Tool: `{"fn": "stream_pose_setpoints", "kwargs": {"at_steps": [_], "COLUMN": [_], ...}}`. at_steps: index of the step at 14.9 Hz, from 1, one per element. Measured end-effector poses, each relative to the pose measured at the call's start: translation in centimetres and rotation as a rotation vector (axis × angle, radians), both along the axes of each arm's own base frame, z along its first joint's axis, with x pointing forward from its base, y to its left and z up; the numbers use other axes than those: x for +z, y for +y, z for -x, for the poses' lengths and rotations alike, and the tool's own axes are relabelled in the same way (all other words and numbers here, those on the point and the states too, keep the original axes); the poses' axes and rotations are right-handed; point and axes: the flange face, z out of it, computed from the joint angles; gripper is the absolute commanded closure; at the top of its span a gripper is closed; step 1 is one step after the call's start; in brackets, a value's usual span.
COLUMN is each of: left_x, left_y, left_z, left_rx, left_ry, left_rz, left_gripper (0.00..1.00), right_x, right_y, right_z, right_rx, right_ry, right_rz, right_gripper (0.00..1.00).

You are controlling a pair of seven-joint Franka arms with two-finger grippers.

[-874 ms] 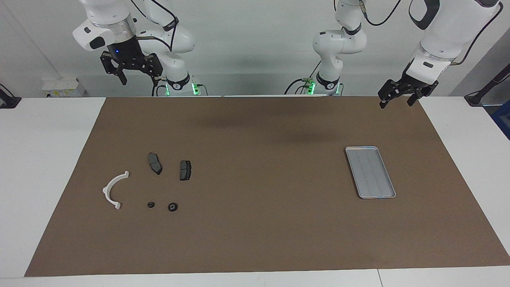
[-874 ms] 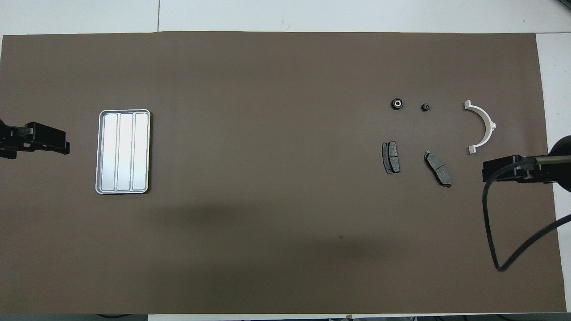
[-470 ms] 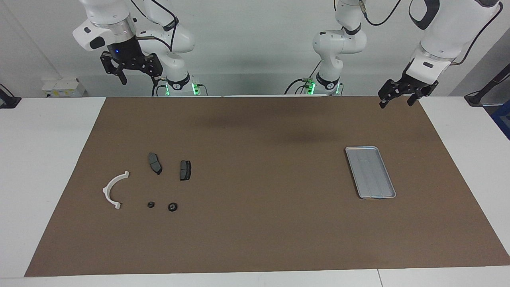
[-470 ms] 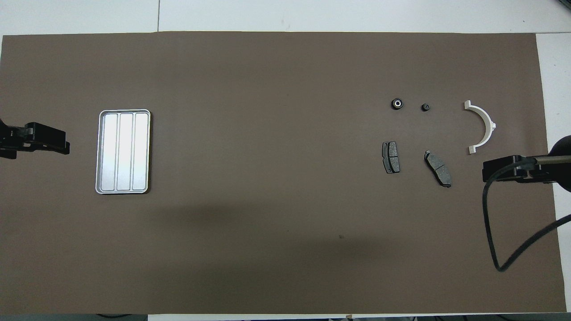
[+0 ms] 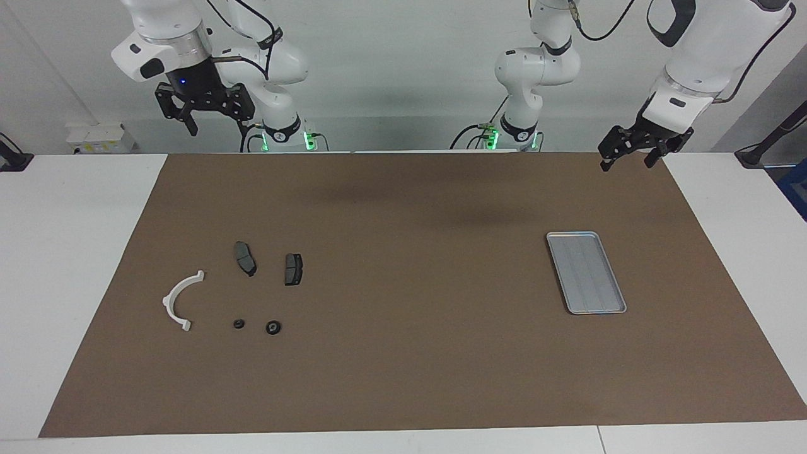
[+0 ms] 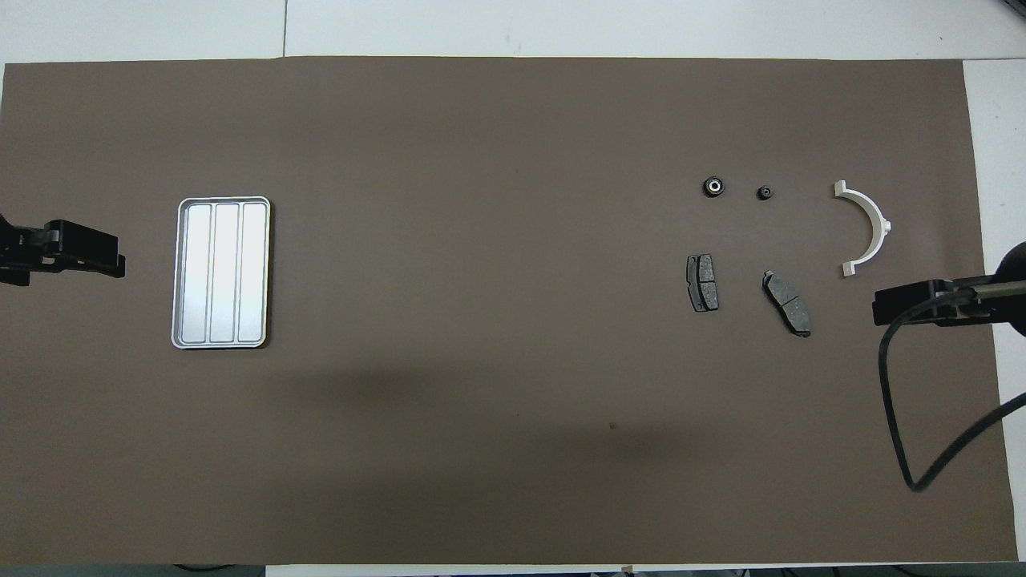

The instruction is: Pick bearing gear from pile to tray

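Looking at the layout, the whole thing came down to which arm was closer, and that was clearly the right one. The right hand [image 5: 205, 120] hung high over the table [image 5: 403, 378] at the right arm's end, fingers spread open and holding nothing. The pile [image 5: 236, 293] lay at that same end, farther from the robots than the spot it hovered over, so the reach would be out and down. In it, the bearing gear [image 5: 273, 327], probably the bigger of two little black rings, sat among the farthest bits, beside the smaller ring [image 5: 239, 324]. The tray [image 5: 586, 272] lay well apart at the left arm's end, lengthwise away from the robots, empty. The left hand [image 5: 627, 154] waited up there, open and empty too.
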Motion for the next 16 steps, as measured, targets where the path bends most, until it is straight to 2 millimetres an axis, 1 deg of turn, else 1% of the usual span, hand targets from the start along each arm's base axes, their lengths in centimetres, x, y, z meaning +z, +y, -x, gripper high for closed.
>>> {"fn": "stream_pose_setpoints", "kwargs": {"at_steps": [2, 3, 4, 6, 9, 11, 12, 13, 14, 16], "left_x": [0.0, 0.0, 0.0, 0.0, 0.0, 0.0, 0.0, 0.0, 0.0, 0.0], "left_y": [0.0, 0.0, 0.0, 0.0, 0.0, 0.0, 0.0, 0.0, 0.0, 0.1], "left_z": [0.0, 0.0, 0.0, 0.0, 0.0, 0.0, 0.0, 0.0, 0.0, 0.0], "left_rx": [0.000, 0.000, 0.000, 0.000, 0.000, 0.000, 0.000, 0.000, 0.000, 0.001], "left_ry": [0.000, 0.000, 0.000, 0.000, 0.000, -0.001, -0.001, -0.001, -0.001, -0.001], "left_rz": [0.000, 0.000, 0.000, 0.000, 0.000, 0.000, 0.000, 0.000, 0.000, 0.000], "left_gripper": [0.00, 0.00, 0.00, 0.00, 0.00, 0.00, 0.00, 0.00, 0.00, 0.00], "right_x": [-1.4, -2.7, -4.6, -9.3, -18.0, -23.7, -26.0, -28.0, -29.5, -31.5], "right_y": [0.1, 0.1, 0.2, 0.5, 0.9, 1.4, 2.0, 2.8, 3.5, 4.1], "right_z": [-1.0, -1.9, -3.0, -6.0, -10.8, -13.4, -14.3, -15.1, -15.7, -17.1], "right_rx": [0.002, 0.001, -0.004, -0.032, -0.091, -0.107, -0.110, -0.120, -0.130, -0.158], "right_ry": [-0.028, -0.035, -0.034, -0.024, -0.009, -0.018, -0.029, -0.040, -0.047, -0.051], "right_rz": [-0.003, -0.004, -0.004, -0.007, -0.012, -0.018, -0.022, -0.024, -0.021, -0.004], "right_gripper": [0.00, 0.00, 0.00, 0.00, 0.00, 0.00, 0.00, 0.00, 0.01, 0.01]}}
